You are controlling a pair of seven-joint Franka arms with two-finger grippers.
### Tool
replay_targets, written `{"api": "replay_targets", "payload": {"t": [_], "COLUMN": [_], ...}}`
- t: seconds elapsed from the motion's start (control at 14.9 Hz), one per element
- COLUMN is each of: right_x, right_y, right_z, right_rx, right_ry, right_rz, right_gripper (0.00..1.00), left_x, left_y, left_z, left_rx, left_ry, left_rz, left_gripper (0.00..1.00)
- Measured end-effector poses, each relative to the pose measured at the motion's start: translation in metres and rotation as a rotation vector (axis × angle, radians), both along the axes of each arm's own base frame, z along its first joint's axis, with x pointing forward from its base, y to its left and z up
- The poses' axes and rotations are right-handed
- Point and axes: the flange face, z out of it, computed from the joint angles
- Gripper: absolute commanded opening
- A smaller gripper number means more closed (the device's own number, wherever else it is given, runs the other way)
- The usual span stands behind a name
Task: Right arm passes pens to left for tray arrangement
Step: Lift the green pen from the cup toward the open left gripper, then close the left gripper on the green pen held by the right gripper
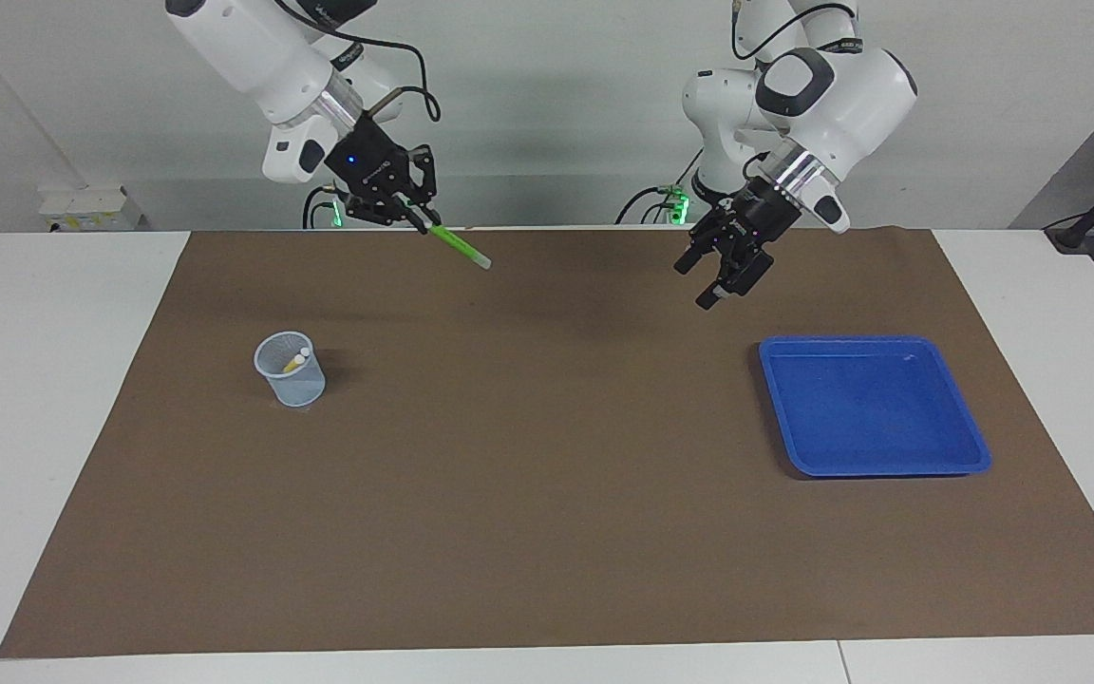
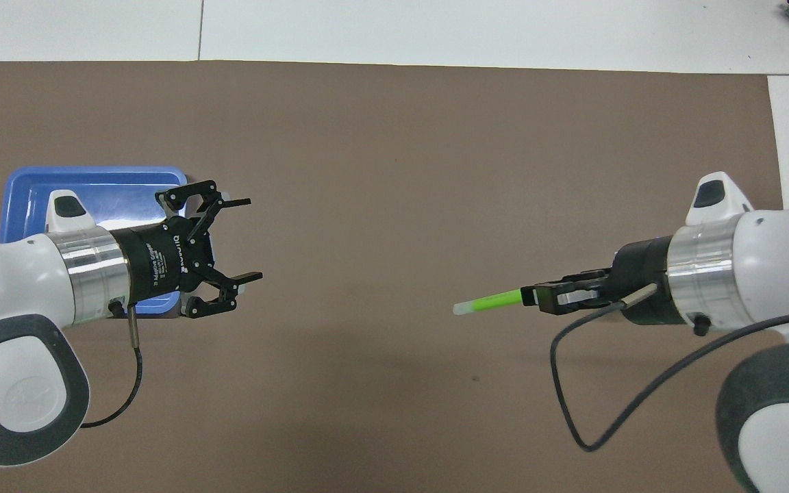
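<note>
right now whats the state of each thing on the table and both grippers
right gripper: shut on the green pen, raised over the mat
green pen: held, pale end pointing toward the left gripper
left gripper: open, holding nothing, up beside the tray
blue tray: lying flat, nothing in it
mesh cup: upright, pens standing inside
</note>
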Motion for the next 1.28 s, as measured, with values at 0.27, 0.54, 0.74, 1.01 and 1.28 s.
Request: {"api": "replay_targets", "payload": {"t": [0.27,0.54,0.74,1.01,1.28], "right_x": [-0.008,-0.031,-0.041,-0.041,-0.040], "right_y": [0.052,0.109,0.124,0.124,0.124], "right_z": [-0.022,-0.044,-0.054,-0.056,-0.058], "right_rx": [0.135,0.279,0.287,0.286,0.282], "right_ry": [0.027,0.061,0.083,0.085,0.089], "right_rz": [-0.264,-0.515,-0.552,-0.552,-0.552], "right_gripper": [0.00,0.00,0.00,0.00,0.00], "left_x": [-0.013,-0.028,-0.038,-0.046,-0.055], "left_y": [-0.039,-0.074,-0.095,-0.105,-0.114], "left_z": [0.003,0.004,0.003,-0.003,-0.013], "left_rx": [-0.020,-0.027,-0.026,-0.017,-0.013], "left_ry": [0.031,0.052,0.058,0.072,0.108], "left_rz": [0.022,0.035,0.030,0.016,0.032], "left_gripper": [1.00,1.00,1.00,1.00,0.98]}}
